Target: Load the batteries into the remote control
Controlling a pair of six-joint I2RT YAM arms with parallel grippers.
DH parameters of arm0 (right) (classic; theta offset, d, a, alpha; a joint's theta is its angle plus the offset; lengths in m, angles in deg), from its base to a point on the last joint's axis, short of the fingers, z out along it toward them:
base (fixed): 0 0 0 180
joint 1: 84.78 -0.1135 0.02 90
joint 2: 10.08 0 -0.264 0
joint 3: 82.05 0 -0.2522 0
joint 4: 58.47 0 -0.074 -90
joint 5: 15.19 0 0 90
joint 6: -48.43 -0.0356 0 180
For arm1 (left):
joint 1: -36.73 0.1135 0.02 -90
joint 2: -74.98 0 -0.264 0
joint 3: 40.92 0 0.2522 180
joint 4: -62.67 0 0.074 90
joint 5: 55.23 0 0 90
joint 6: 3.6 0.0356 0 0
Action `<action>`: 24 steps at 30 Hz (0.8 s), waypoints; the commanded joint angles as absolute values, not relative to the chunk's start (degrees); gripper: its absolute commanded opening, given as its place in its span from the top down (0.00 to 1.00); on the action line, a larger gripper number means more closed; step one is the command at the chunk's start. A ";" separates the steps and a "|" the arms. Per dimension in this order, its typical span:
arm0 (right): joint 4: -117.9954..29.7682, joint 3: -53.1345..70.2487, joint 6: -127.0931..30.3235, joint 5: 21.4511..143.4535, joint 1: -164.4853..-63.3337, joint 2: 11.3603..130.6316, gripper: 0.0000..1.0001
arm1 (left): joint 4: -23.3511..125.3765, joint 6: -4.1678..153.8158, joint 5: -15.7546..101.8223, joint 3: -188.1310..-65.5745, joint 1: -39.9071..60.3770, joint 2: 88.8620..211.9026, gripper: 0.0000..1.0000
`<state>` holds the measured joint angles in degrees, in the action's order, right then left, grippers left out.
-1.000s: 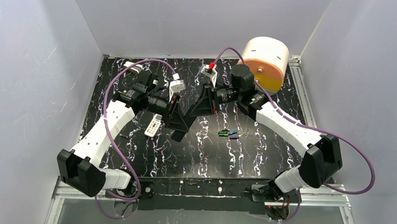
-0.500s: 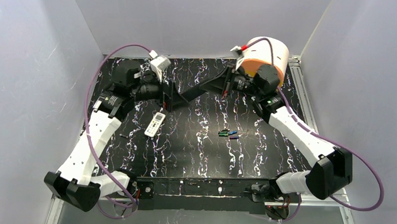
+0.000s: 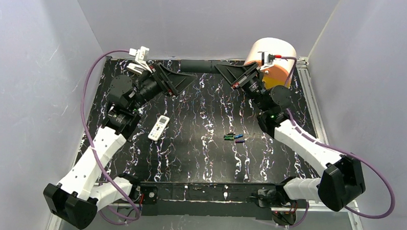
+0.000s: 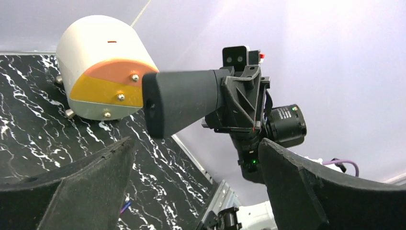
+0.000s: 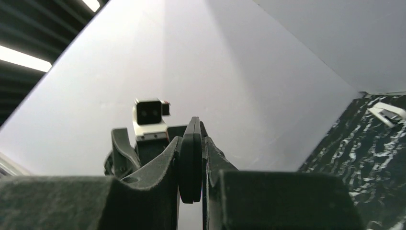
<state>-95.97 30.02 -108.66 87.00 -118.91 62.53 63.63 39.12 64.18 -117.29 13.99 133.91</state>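
Jaws first: the right gripper [image 5: 191,143] is clenched flat on a long black strip [image 4: 182,103]. From its own wrist camera the strip shows edge-on, with the fingers [image 5: 143,191] pressed to either side of it. That strip runs level along the far edge of the table [image 3: 200,156], its free end reaching toward the left gripper [image 4: 194,143]. Over on the left, the jaws are spread wide with nothing in them. In the left wrist view the two dark fingers [image 4: 76,191] frame the strip's blunt end, and it sits clear of both. Just behind the right gripper, a white drum [image 3: 272,58] with an orange face sits in the far right corner. Out on the black marbled surface, the remote control [image 3: 159,128] lies flat, left of centre, well apart from both grippers. The batteries [image 3: 234,137], green and blue, sit in a small cluster near the middle, to the right of the remote control and apart from it.
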 commanded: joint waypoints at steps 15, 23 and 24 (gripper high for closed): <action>-101.94 33.96 -122.92 69.38 -127.00 67.95 0.99 | 97.49 32.74 34.24 -105.11 4.92 137.02 0.29; -102.91 35.95 -122.76 69.06 -127.03 68.46 0.99 | 99.54 30.73 33.81 -103.96 4.79 138.16 0.77; -103.69 36.37 -122.65 69.47 -126.98 68.71 0.99 | 99.68 30.69 33.62 -103.79 4.77 138.17 0.87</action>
<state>-101.18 34.57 -123.54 71.28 -127.02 67.91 93.92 31.03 34.98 -103.83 5.12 138.92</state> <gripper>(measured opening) 0.229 0.282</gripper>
